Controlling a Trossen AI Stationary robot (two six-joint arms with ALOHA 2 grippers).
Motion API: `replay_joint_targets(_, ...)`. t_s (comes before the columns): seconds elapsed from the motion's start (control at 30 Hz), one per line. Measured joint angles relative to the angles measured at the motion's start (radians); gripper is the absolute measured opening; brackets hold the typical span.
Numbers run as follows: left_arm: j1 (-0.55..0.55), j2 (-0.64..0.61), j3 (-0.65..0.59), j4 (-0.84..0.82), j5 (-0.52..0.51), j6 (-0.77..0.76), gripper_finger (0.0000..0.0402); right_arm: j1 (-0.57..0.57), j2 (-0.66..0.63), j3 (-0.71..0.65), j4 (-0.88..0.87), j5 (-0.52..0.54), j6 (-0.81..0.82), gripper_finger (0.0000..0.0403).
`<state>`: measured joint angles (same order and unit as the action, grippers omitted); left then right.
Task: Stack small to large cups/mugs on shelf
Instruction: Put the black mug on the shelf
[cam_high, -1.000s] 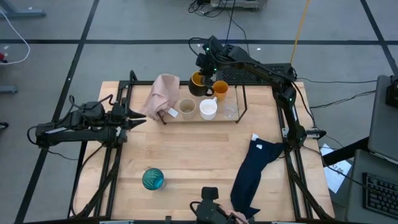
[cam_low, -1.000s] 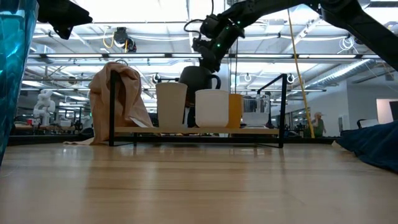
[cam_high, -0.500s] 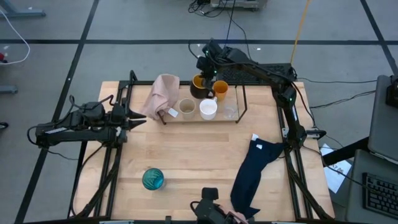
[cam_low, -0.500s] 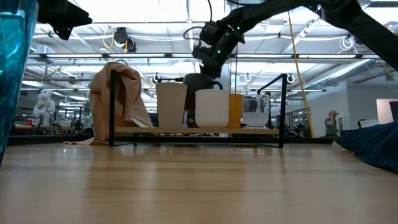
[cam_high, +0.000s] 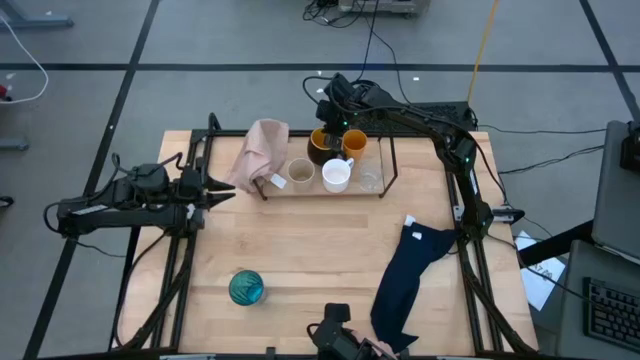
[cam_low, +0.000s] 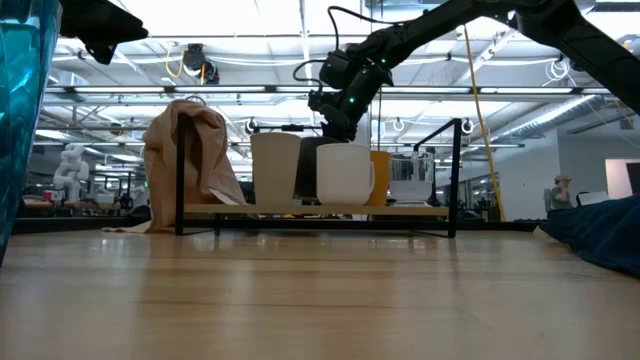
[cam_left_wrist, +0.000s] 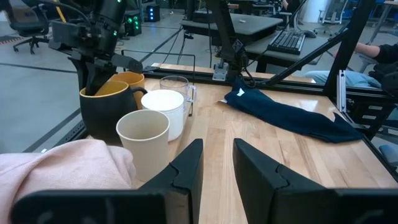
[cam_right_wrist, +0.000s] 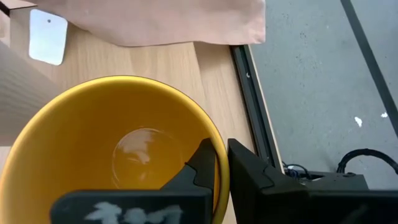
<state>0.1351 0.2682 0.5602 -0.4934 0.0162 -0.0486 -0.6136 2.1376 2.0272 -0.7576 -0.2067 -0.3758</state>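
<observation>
The right pincer was clamped on the rim of the big dark mug with the yellow inside, one finger in, one out, the mug sitting low at the back of the shelf, close by the small orange cup. The risk here, I reckoned: a thin rim grip could let it tip on release, or a careless pull-out might knock the beige cup or the white mug in front. The teal glass waited well apart near the bench's front edge. The left pincer hung partly open and empty beside the shelf's left end. Against a second before, the mug had dropped from above the row down to shelf level.
</observation>
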Motion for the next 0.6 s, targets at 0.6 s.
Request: replay_joint_targets(0.6, 0.0, 0.0, 0.0, -0.004, 0.0, 0.004, 0.0088, 0.01, -0.001, -0.037, 0.038, 0.0, 0.023, 0.0012)
